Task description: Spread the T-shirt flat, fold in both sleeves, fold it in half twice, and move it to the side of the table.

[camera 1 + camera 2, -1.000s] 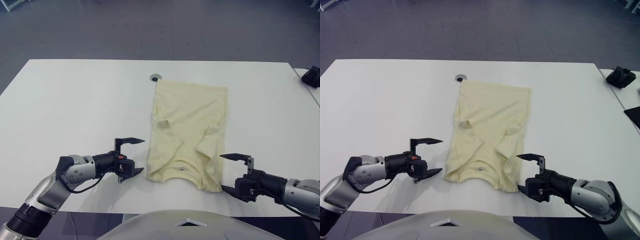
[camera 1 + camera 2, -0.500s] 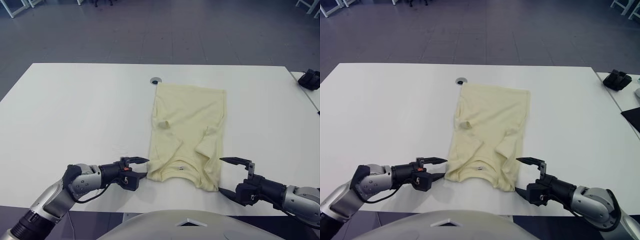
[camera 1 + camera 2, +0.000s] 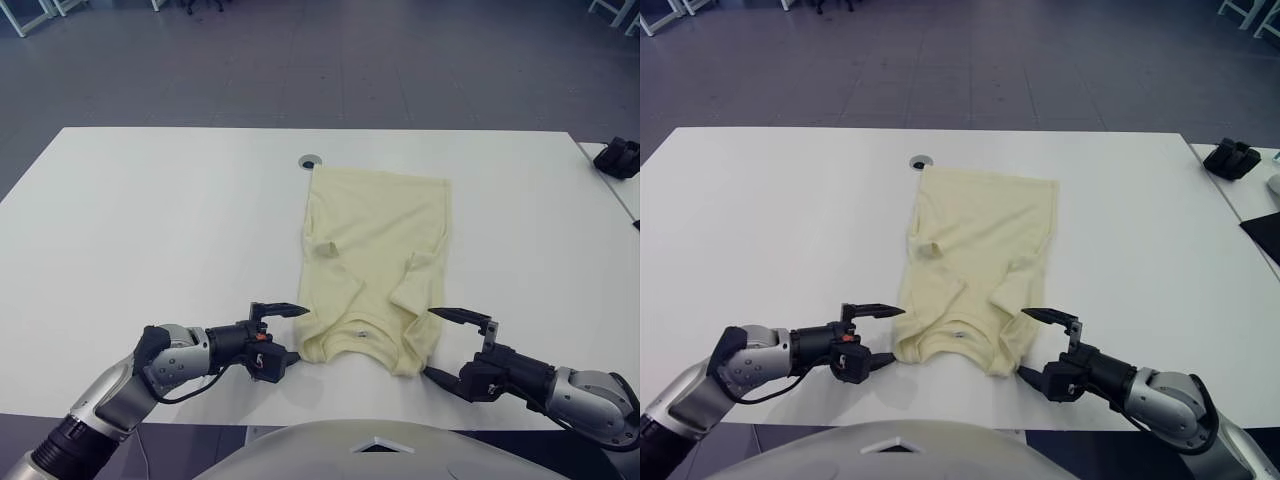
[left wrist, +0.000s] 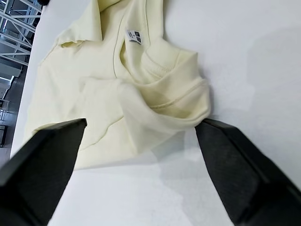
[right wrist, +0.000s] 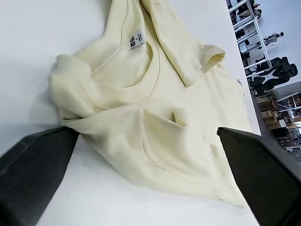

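A pale yellow T-shirt (image 3: 375, 250) lies on the white table (image 3: 150, 220), sleeves turned in and collar toward me. Its near end is rumpled. My left gripper (image 3: 292, 332) is open at the shirt's near left corner, one finger above the cloth edge and one low by the table. In the left wrist view, that gripper (image 4: 141, 123) has the bunched shoulder (image 4: 181, 101) between its fingers (image 4: 42, 174). My right gripper (image 3: 431, 342) is open at the near right corner. The right wrist view has this gripper (image 5: 146, 132) straddling the folded shoulder and collar (image 5: 127, 66).
A round cable hole (image 3: 310, 160) sits in the table just beyond the shirt's far left corner. A black object (image 3: 622, 157) rests on a neighbouring table at the right. The table's front edge runs close under both grippers. Bare tabletop lies to the left and right.
Both grippers have closed in on the shirt's near corners, the left one moving right and the right one moving left. Both stay open. The head camera shifted slightly.
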